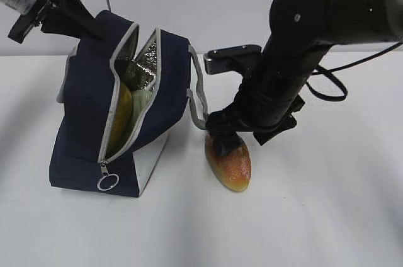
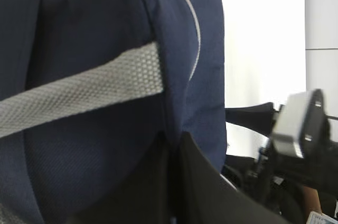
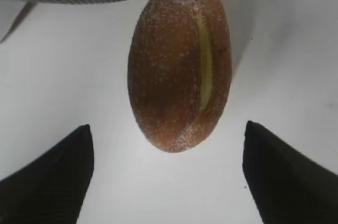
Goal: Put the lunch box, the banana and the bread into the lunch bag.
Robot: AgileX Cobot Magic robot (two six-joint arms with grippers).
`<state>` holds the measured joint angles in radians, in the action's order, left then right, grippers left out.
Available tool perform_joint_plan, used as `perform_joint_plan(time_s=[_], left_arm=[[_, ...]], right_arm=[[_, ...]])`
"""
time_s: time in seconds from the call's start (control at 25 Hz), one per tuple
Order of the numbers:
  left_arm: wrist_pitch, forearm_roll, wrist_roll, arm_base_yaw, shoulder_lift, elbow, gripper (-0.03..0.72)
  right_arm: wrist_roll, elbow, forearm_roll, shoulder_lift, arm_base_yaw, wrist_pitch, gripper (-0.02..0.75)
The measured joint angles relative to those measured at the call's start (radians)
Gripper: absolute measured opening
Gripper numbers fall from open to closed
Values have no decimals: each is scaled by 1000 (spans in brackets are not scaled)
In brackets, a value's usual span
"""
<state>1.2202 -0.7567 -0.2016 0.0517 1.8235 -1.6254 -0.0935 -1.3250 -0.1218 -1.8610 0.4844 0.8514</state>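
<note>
while the lunch bag (image 1: pixel 85 122) stands on the white table (image 1: pixel 315 216) at the left of the exterior view, its zipper (image 1: pixel 104 165) is undone and the mouth gapes, foil lining (image 1: pixel 146 65) showing inside. banana (image 1: pixel 119 119) sits in the bag on the left side of the opening, yellow side visible, with the lunch box (image 1: pixel 141 100) just beside it, only a pale green bit of it in view. ring pull (image 1: pixel 107 182) hangs at the low end of the zipper. left gripper (image 1: pixel 60 12) is at the bag's upper left corner, jaws closed down on the navy fabric there; left wrist view shows the dark fingers (image 2: pixel 158 192) pinched together on the cloth below the grey strap (image 2: pixel 79 94). bread (image 1: pixel 228 161) lies on the table just right of the bag, not in it, near the bag's right handle (image 1: pixel 200 100). right gripper (image 3: pixel 169 171) hangs over the bread's far end, jaws spread wide, holding nothing; in the right wrist view both fingertips (image 3: pixel 53 176) stand apart either side of the loaf's near end with bare table between, pale slash on top of the loaf facing the camera. contact between gripper and bread in the exterior view: cannot tell, arm blocks it.
</note>
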Motion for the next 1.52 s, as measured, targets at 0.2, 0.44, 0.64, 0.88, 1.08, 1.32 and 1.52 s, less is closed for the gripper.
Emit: perform_joint_plan(time_s=[0.2,0.44,0.64,0.88,1.08,1.32,1.52], left_arm=[[0,0,-4,0,0,0,-1],[1,0,-8,0,0,0,-1],[1,0,-8,0,0,0,-1],[1,0,-17,0,0,0,-1],[1,0,-19,0,0,0,-1],[1,0,-19,0,0,0,-1],[1,-3,-19,0,0,0,-1]], right_arm=[[-4,0,-2,-89,-2,-73,657],[-13,-10,-39,-161,-19,-128,657],[-22,-34,-43,-175,-20,-138,543],[-24,-72,-34,-172,-27,-17,423],[-11,-76,31,-85,-51,72,414],[40,-129,161,74,-56,146,414],[40,-290,5,113,-56,154,412]])
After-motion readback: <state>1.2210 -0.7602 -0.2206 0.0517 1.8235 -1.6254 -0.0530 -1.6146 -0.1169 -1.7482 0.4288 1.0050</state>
